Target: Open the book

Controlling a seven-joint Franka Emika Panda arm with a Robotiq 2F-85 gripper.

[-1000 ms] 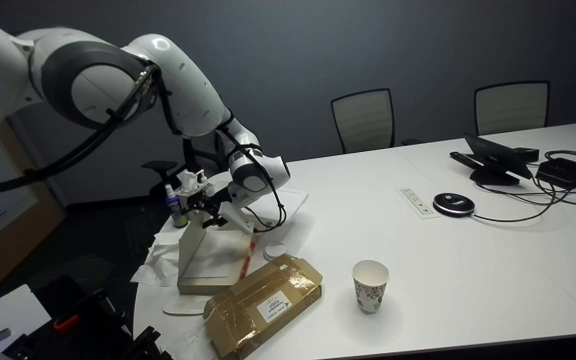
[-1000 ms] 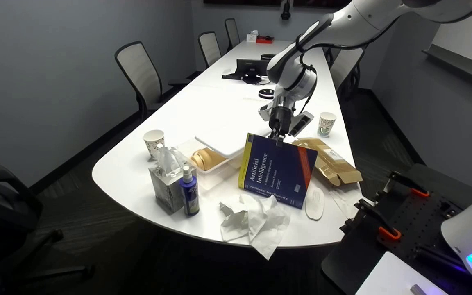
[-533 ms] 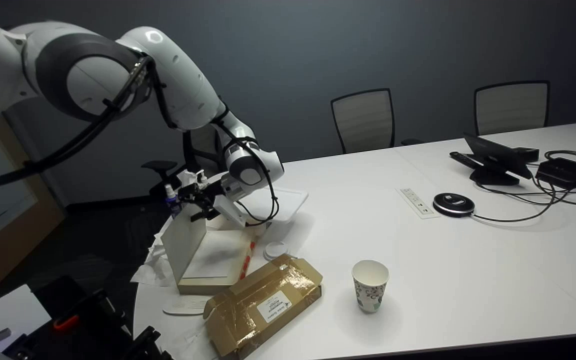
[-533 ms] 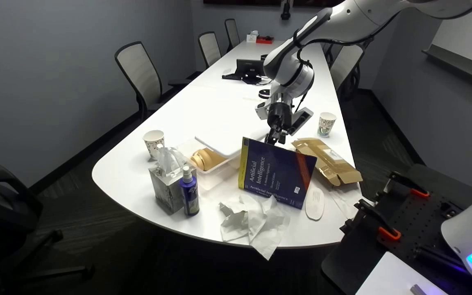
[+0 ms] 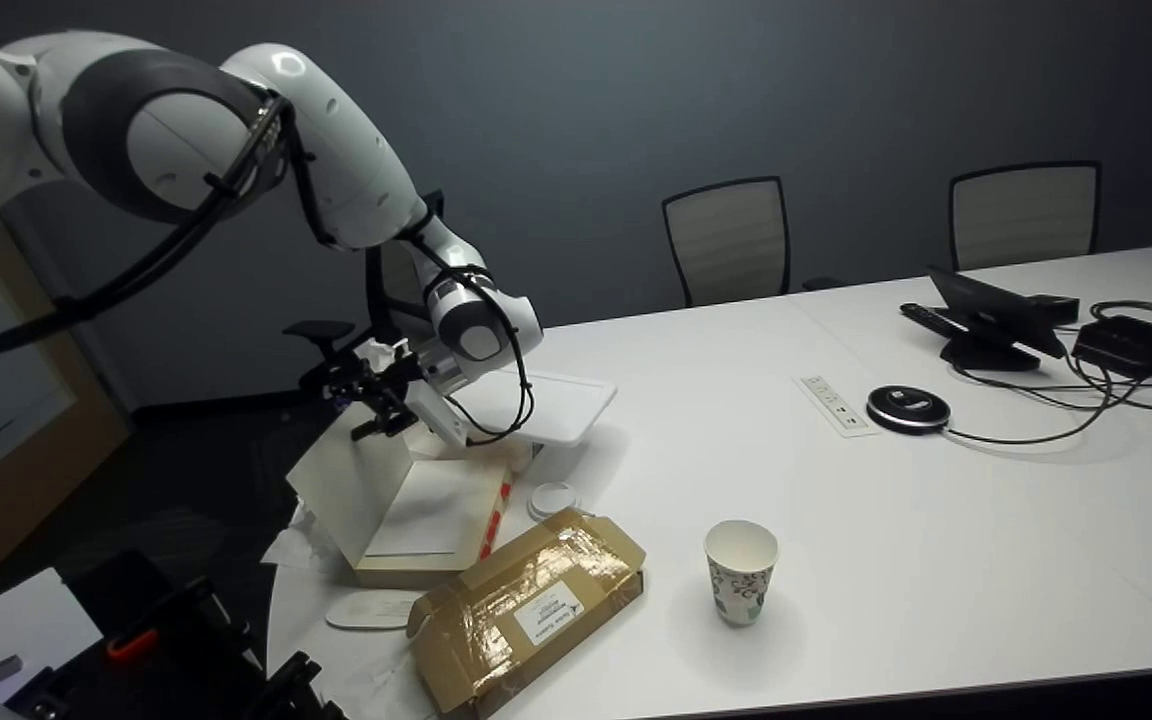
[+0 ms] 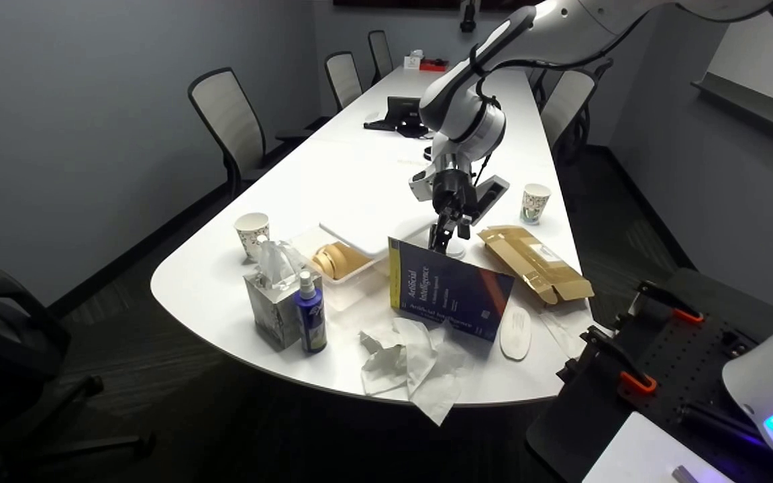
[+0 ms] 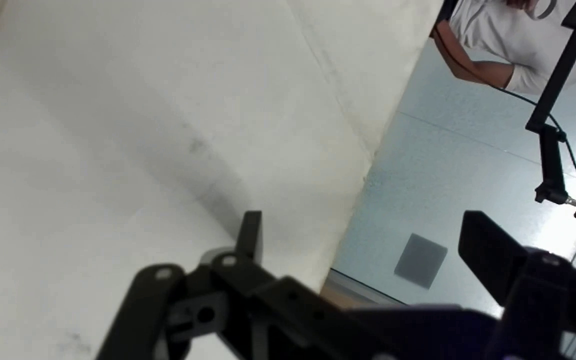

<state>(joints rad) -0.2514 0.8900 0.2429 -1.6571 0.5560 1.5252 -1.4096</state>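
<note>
The book (image 6: 450, 288) lies open on the table with its dark blue cover raised and leaning away from the pages (image 5: 426, 505). The cover's pale inner face (image 5: 346, 490) also fills the left of the wrist view (image 7: 168, 125). My gripper (image 5: 348, 408) is at the cover's upper edge, on the page side, and it also shows in an exterior view (image 6: 447, 235). In the wrist view my gripper (image 7: 362, 220) is wide open with nothing between its fingers. Its left finger is over the inner face, the right finger beyond the cover's edge. Whether a finger touches the cover is unclear.
A tan cardboard packet (image 5: 526, 610) lies beside the book. Crumpled white tissues (image 6: 417, 365) and a white oval object (image 6: 515, 333) lie near the cover. A clear bin (image 6: 353, 282), tissue box (image 6: 276, 312), and blue spray bottle (image 6: 311, 315) stand nearby. A person (image 7: 498, 70) shows in the wrist view.
The cover has tilted from near upright further back, away from the pages. My gripper has moved with it, leftward in both exterior views. The other objects have not moved.
</note>
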